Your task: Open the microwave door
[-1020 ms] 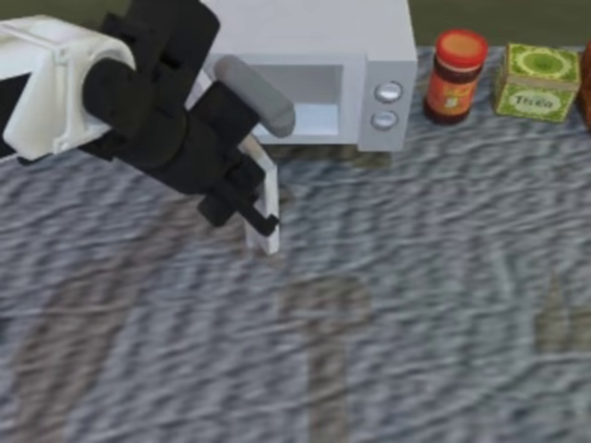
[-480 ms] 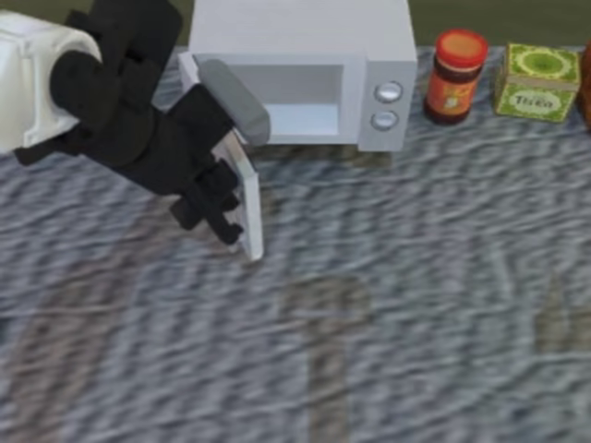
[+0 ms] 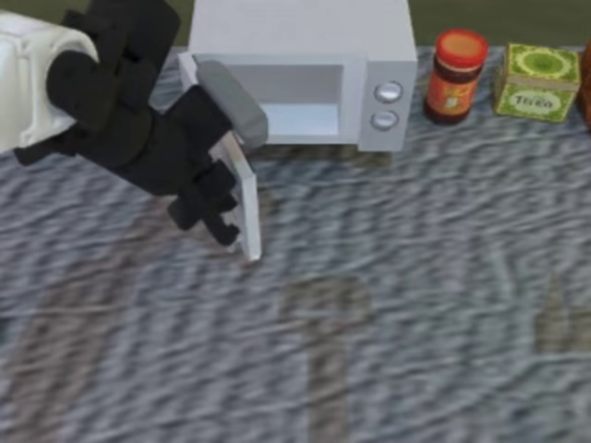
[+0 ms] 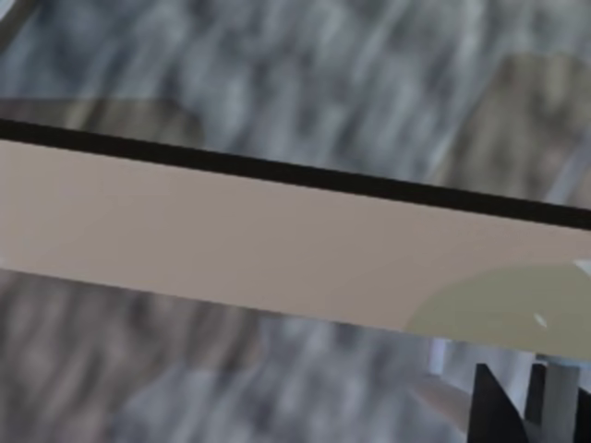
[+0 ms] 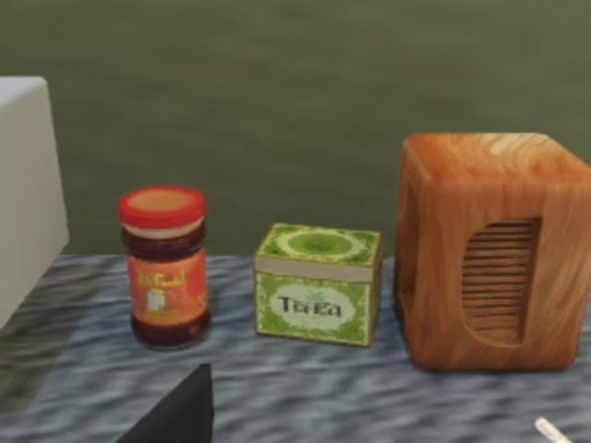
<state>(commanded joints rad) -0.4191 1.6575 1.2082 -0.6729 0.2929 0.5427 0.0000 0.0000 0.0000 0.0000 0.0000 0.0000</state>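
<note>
Left gripper (image 3: 224,214) is sitting at the light-grey microwave door (image 3: 247,208), just left of its outer edge. Finger state can't be told. The door is swinging out toward the near side from the white boxy microwave (image 3: 305,65); right arm out of view.

Grey-clothed table (image 3: 416,314), microwave (image 3: 305,37), jar (image 3: 455,76), tea box (image 3: 536,82)

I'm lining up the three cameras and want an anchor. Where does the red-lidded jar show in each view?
Top view: red-lidded jar stands just right of the microwave, left of the green tea box.
Left wrist view: not in it.
Right wrist view: jar stands between the microwave's white side and the tea box.
Shared landmark: the tea box.
</note>
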